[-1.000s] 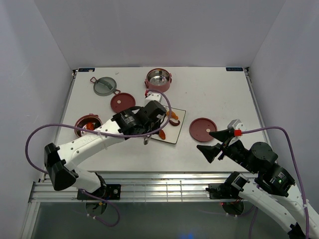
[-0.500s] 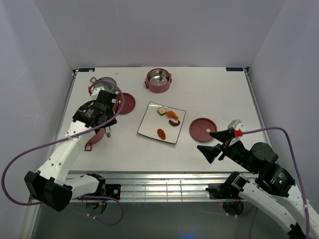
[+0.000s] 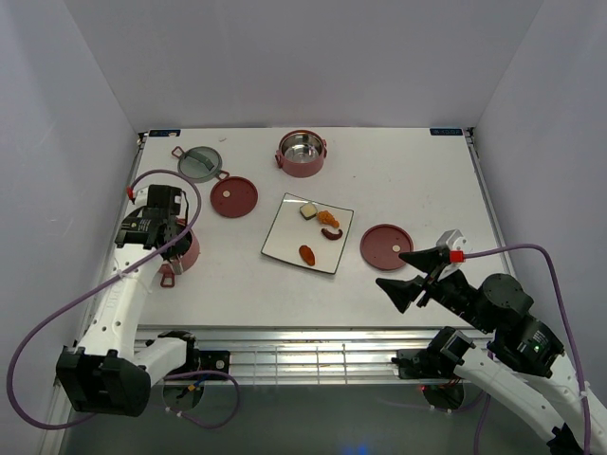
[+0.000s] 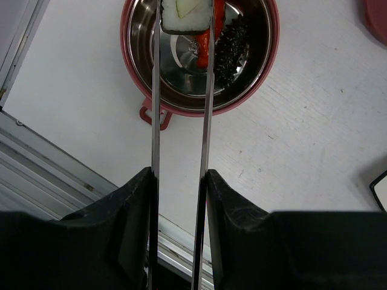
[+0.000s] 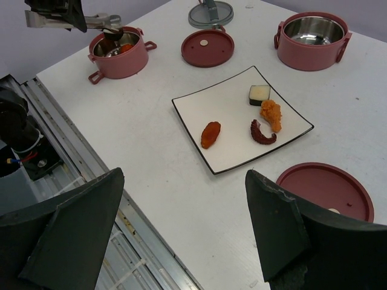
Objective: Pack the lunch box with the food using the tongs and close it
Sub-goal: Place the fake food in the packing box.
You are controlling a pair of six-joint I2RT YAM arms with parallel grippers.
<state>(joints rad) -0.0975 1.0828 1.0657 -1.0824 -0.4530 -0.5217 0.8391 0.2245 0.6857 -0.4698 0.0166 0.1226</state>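
The silvery metal tongs (image 4: 155, 121) are reaching to the opening of a round dusty-red bowl with a shiny steel inside (image 4: 266, 66), which is standing near the left edge of the white table (image 3: 417, 180). Their tips are pinching a white sushi piece with a pale green top and a black edge (image 4: 186, 15). Inside this bowl an orange-red piece (image 4: 201, 51) and a black rough piece (image 4: 233, 48) are lying. The left gripper (image 4: 179, 181) is pressing its black fingers on both arms of the tongs and is holding them.

We are also seeing the second dusty-red bowl (image 3: 302, 152) at the back, the grey-green top lid (image 3: 200, 162) at the back left, one flat red disc lid (image 3: 233, 196) just beside it, and another red disc lid (image 3: 386, 246) to the right of the square white plate (image 3: 285, 237). On this plate four pieces are lying: a white block with a black edge (image 3: 308, 210), an orange fried piece (image 3: 328, 219), a dark curled piece (image 3: 330, 234) and an orange-brown oval piece (image 3: 307, 254).

The right gripper (image 3: 398, 270) is hovering at the front right, its jaws standing wide apart and holding nothing.
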